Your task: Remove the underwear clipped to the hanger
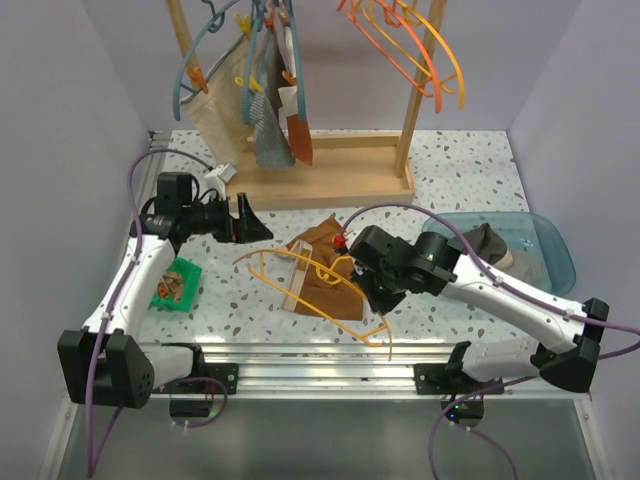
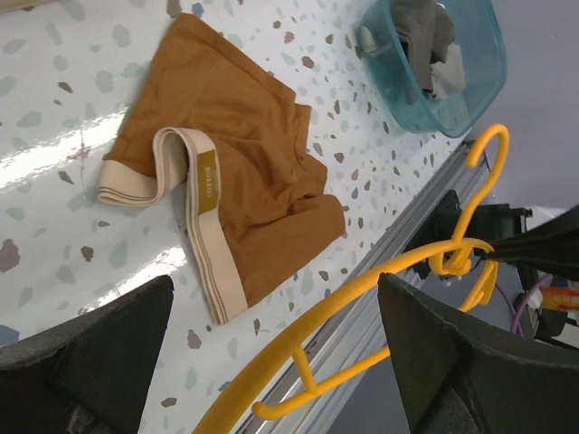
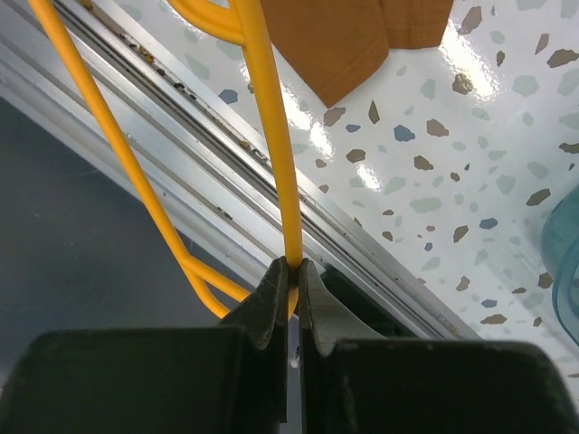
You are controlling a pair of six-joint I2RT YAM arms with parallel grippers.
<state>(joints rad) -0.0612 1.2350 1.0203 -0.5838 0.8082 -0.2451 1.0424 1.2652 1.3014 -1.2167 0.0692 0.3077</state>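
Underwear (image 2: 235, 145) lies flat, waistband toward the open left tool (image 1: 256, 224); right tool (image 3: 291, 271) pinches hanger (image 3: 270, 136).

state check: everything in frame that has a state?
left end effector: open, empty
right end effector: shut on hanger
hanger: gripped, bare where visible
underwear: rumpled on table, no clip visible on it
teal bin: upright, cloth inside
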